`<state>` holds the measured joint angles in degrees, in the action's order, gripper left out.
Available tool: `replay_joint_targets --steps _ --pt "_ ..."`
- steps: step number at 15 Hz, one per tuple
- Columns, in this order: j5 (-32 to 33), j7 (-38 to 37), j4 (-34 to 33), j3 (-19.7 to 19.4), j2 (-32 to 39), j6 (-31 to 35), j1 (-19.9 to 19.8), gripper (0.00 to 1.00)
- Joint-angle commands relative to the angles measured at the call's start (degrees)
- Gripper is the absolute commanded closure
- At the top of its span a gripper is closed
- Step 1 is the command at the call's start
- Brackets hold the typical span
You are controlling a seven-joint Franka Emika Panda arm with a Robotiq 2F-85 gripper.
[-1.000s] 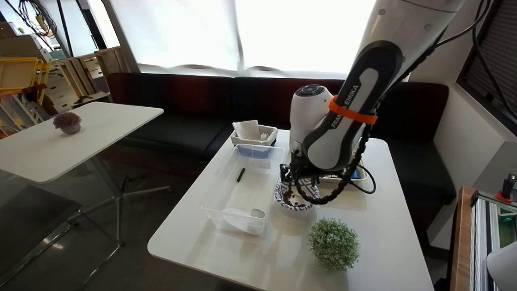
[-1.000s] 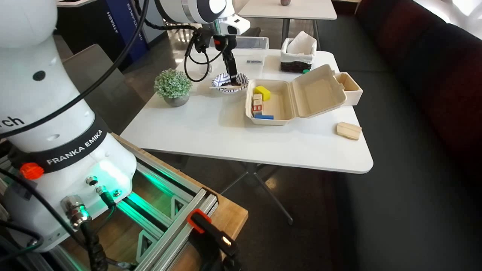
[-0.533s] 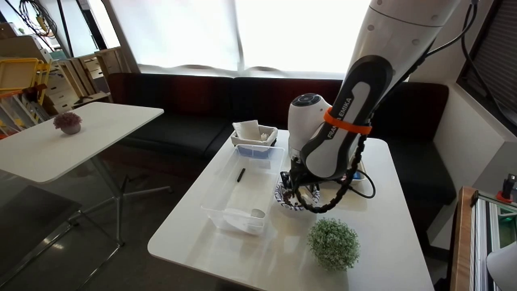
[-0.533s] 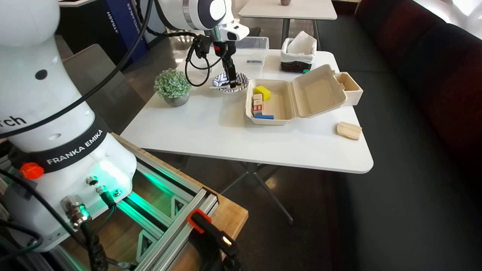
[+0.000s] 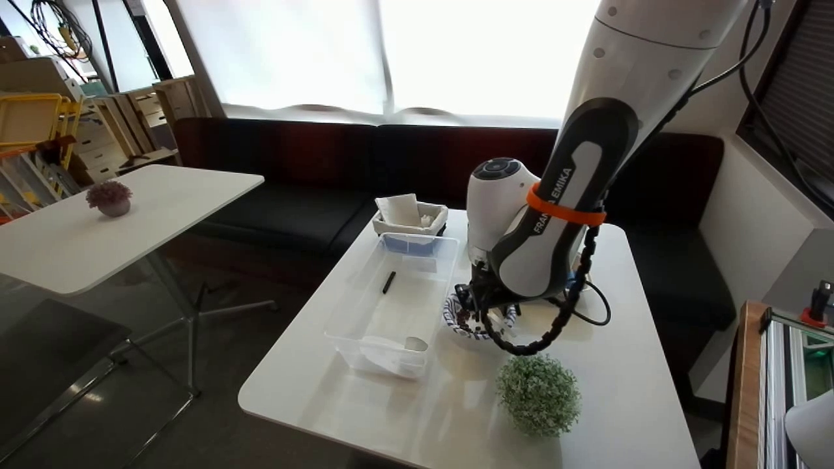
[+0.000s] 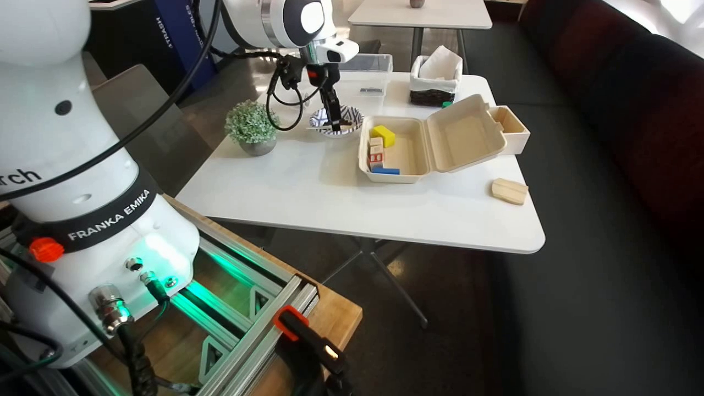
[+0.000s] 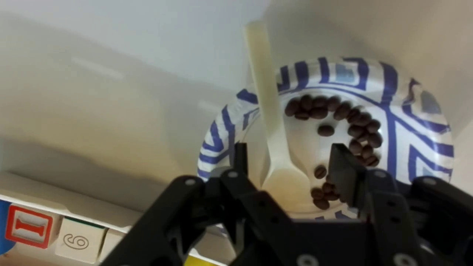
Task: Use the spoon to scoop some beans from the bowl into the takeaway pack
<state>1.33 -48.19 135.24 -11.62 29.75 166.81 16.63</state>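
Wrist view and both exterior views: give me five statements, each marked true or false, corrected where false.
1. The long-handled cream spoon lies partly inside the round white-and-blue bowl. True.
2. The black gripper is shut on the spoon. False: it is open, fingers apart.
3. Dark brown oval beans lie in the bowl. True.
4. The beige rectangular takeaway pack is closed. False: its hinged lid stands open.
5. A yellow block lies inside the pack. True.

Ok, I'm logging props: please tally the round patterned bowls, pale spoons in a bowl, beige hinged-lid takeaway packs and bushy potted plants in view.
Round blue-and-white patterned bowl: 1
Pale long spoon: 1
Beige hinged-lid takeaway pack: 1
Bushy green potted plant, bushy purplish potted plant: 2
Total: 5
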Motion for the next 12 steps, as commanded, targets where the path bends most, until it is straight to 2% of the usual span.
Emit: replay_joint_targets --steps 1,5,9,10,12 --pt "0.26 0.86 3.69 -1.89 -1.14 4.77 2.82 0.46" --pt "-0.19 1.76 5.74 -5.49 -0.95 9.09 6.56 0.55" --pt "-1.32 3.14 7.02 -9.02 -0.72 10.88 10.22 0.53" --pt "-1.44 3.36 7.32 -9.80 -0.72 10.90 11.18 0.48" --pt "-1.58 3.94 7.86 -10.36 -0.97 10.92 12.16 0.47"
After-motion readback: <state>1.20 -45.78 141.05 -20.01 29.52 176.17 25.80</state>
